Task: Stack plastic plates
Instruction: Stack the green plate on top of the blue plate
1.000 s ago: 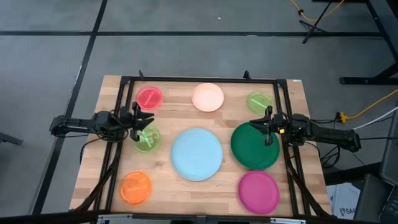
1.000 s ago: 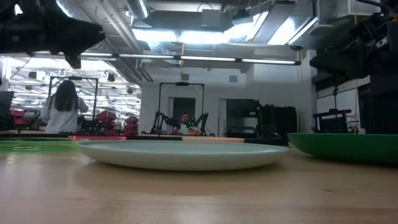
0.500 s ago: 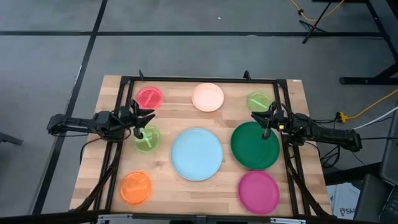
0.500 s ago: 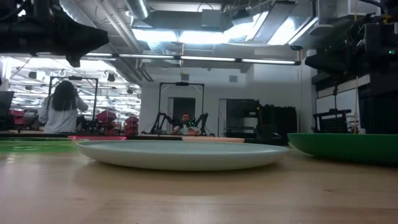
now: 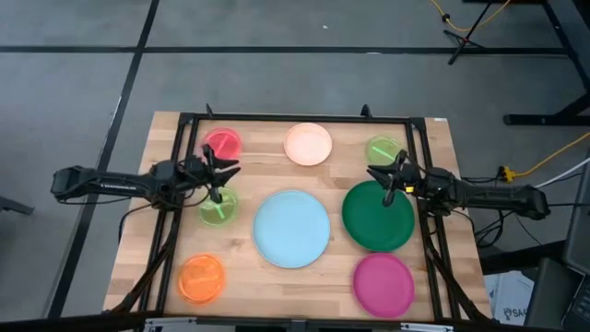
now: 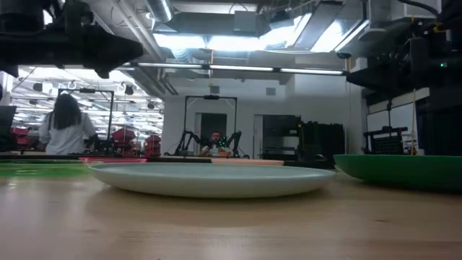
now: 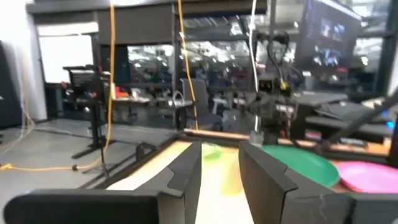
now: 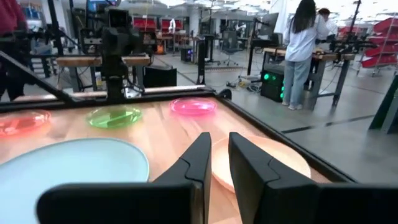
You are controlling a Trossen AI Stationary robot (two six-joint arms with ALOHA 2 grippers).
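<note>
Eight plates lie flat on the wooden table. In the high view: light blue [image 5: 291, 228], dark green [image 5: 378, 217], magenta [image 5: 384, 283], orange [image 5: 201, 277], red [image 5: 221, 143], peach [image 5: 308, 144], and two lime green, one [image 5: 384, 149] far right, one [image 5: 217, 207] at left. My left gripper [image 5: 221, 173] hovers open between the red and the left lime plate. My right gripper [image 5: 378, 175] hovers open over the dark green plate's far rim. In the wrist views both the left gripper [image 7: 221, 169] and the right gripper [image 8: 221, 158] show a narrow gap and hold nothing.
A black frame [image 5: 295, 118] runs along the table's far edge and down both sides. Bare wood shows between the plates. In the low view both arms hang above the light blue plate [image 6: 209, 179] and the green plate [image 6: 404, 170]. People stand in the room behind.
My left gripper has moved toward the table's right and far edge, still covering part of the left lime green plate's far edge. My right gripper has moved toward the table's left and slightly toward the far edge, over the dark green plate's far rim. No plate has moved.
</note>
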